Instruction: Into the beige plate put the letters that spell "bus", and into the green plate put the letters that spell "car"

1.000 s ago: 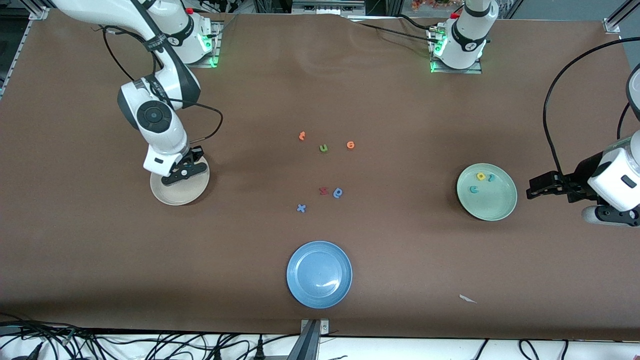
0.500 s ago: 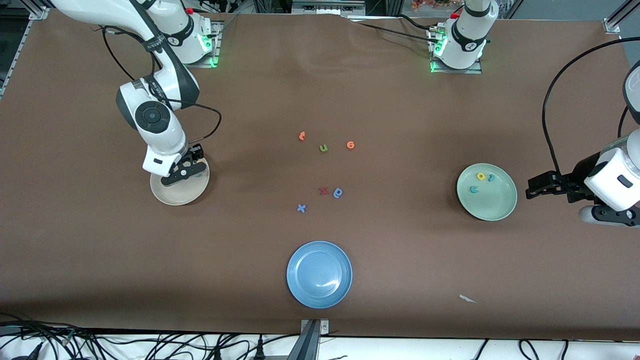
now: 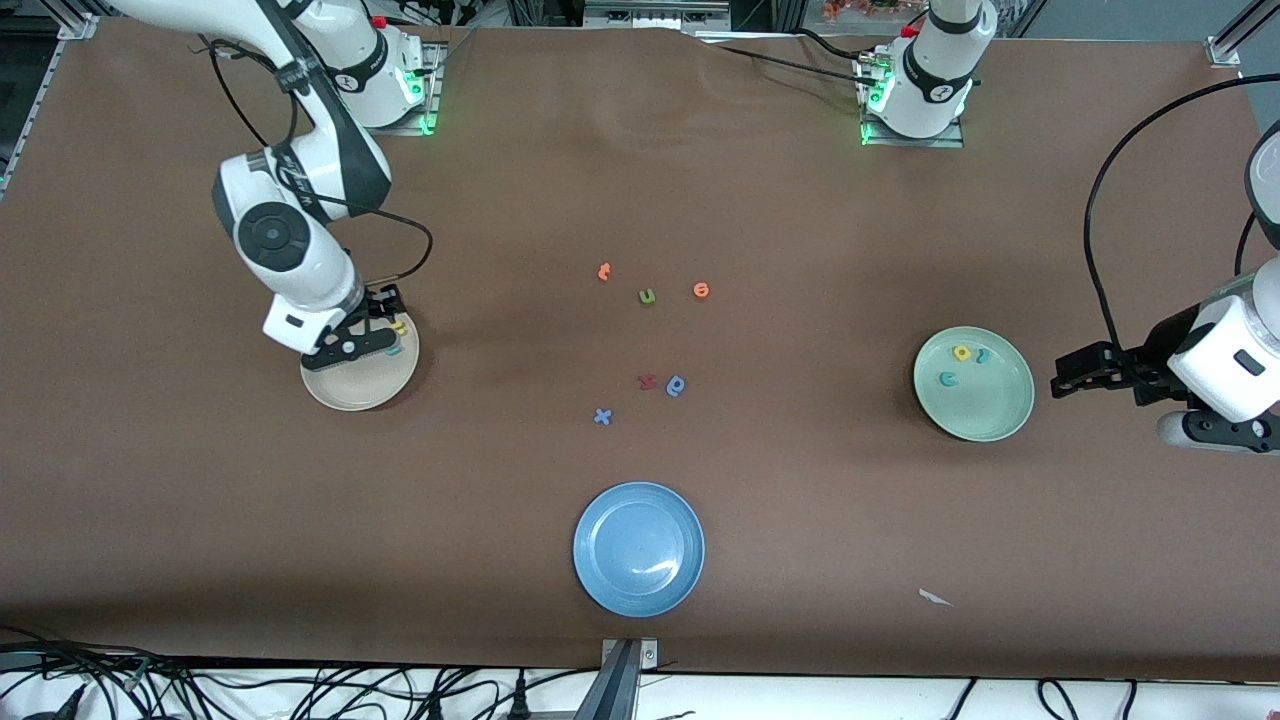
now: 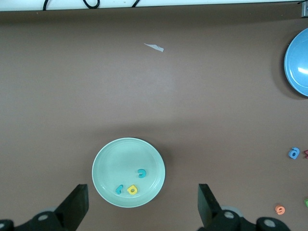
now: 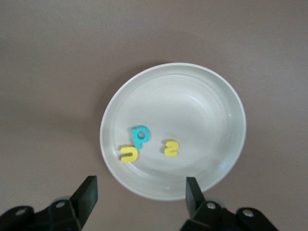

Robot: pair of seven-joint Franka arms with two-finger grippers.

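The beige plate (image 3: 345,392) (image 5: 211,106) lies toward the right arm's end of the table. In it lie a teal looped letter (image 5: 140,136), a yellow u (image 5: 129,154) and a yellow s (image 5: 170,147). My right gripper (image 3: 356,347) (image 5: 140,188) hangs open just above the plate's edge, holding nothing. The green plate (image 3: 985,405) (image 4: 113,159) holds a teal c (image 4: 141,173), a teal r (image 4: 119,189) and a yellow a (image 4: 132,190). My left gripper (image 3: 1060,382) (image 4: 142,196) waits open and empty beside that plate, toward the left arm's end.
A blue plate (image 3: 638,548) lies near the front edge. Loose letters lie mid-table: two orange ones (image 3: 604,271) (image 3: 701,290), a green u (image 3: 647,296), a red one (image 3: 647,381), a darker blue looped one (image 3: 676,385) and a blue x (image 3: 602,416). A paper scrap (image 3: 935,597) lies nearby.
My right gripper has opened over the beige plate and risen, drawing back toward its base; a yellow and a teal letter now show in the plate. The left arm has barely shifted.
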